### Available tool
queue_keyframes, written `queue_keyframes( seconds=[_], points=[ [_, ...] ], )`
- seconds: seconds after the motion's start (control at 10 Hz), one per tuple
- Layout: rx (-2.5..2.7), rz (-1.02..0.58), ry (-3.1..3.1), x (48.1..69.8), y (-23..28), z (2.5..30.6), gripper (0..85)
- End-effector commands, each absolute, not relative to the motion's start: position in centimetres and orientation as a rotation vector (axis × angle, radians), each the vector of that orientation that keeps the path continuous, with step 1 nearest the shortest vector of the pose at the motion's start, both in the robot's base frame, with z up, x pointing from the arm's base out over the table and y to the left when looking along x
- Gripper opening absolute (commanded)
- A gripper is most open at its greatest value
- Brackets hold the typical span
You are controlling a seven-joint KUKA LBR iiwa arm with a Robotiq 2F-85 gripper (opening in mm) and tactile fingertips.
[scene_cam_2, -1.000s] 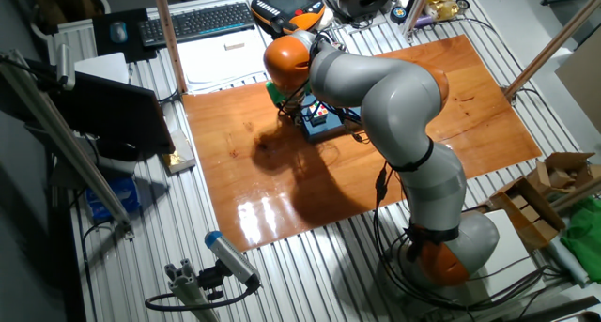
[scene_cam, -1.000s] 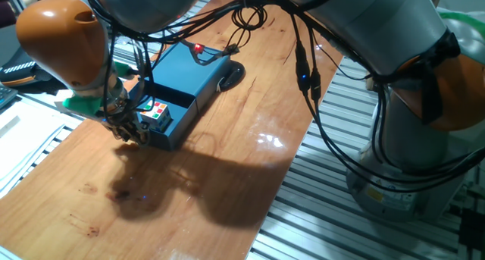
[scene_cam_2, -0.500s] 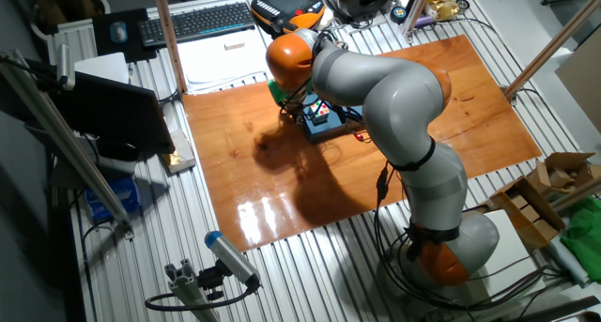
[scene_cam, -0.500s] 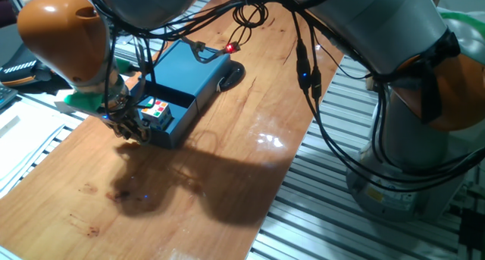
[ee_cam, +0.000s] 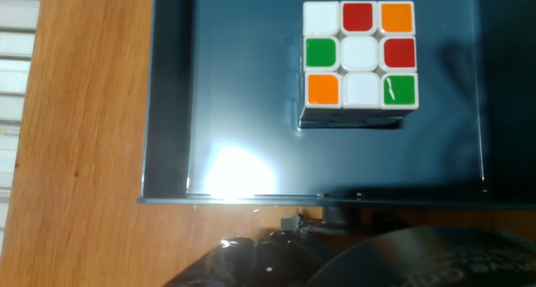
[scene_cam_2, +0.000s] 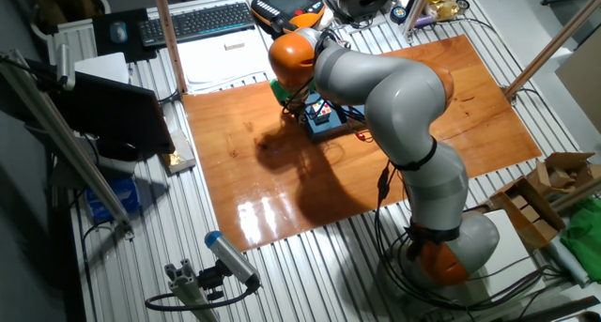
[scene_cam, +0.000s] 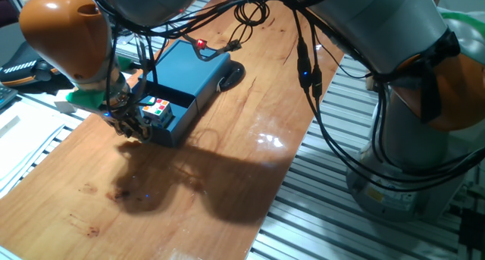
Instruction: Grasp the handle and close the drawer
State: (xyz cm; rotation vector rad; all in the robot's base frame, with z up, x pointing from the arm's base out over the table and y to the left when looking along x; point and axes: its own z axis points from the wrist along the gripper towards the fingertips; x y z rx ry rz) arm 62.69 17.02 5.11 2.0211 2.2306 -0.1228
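The drawer [scene_cam: 179, 117] is a dark blue tray standing partly out of the brighter blue box casing [scene_cam: 189, 67]. In the hand view its floor [ee_cam: 243, 111] fills the frame from above. A multicoloured puzzle cube [ee_cam: 358, 54] lies inside it, also seen as the cube [scene_cam: 157, 107]. The handle [ee_cam: 337, 210], a small grey knob, pokes out of the front panel. My gripper [scene_cam: 133, 129] is at that front panel, shut on the handle; my gripper [ee_cam: 335, 228] shows only as dark blurred shapes at the bottom edge. The arm hides the drawer front in the other fixed view, near my gripper [scene_cam_2: 299, 111].
A black rounded object [scene_cam: 231, 74] lies beside the casing's far end, with looped cables [scene_cam: 250, 17] and a small red light [scene_cam: 200, 43] above the casing. A keyboard [scene_cam_2: 197, 22] and clutter sit beyond the wooden table [scene_cam_2: 282, 200]. Metal slats surround the tabletop.
The gripper and the drawer front have shifted slightly toward the casing, so less of the tray shows. The cube moved along with it. The hanging cable with the red light swung.
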Motion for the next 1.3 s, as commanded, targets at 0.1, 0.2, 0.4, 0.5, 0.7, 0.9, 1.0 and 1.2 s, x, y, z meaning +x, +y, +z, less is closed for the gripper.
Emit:
queue_keyframes(
  seconds=[0.1,0.2,0.4,0.5,0.7,0.9,1.0,1.2],
  points=[
    [2.019,-0.118,2.232,62.65,16.78,5.03,2.0],
    [2.019,-0.118,2.232,62.62,16.69,4.98,2.0],
    [2.02,-0.117,2.229,62.64,16.53,4.98,2.0],
    [2.02,-0.118,2.227,62.67,16.5,4.88,2.0],
    [2.024,-0.121,2.218,62.71,16.5,4.76,2.0],
    [2.018,-0.123,2.218,62.68,16.41,4.7,2.0],
    [2.011,-0.122,2.221,62.69,16.22,4.74,2.0],
    [2.011,-0.122,2.218,62.66,16.05,4.71,2.0]
  ],
)
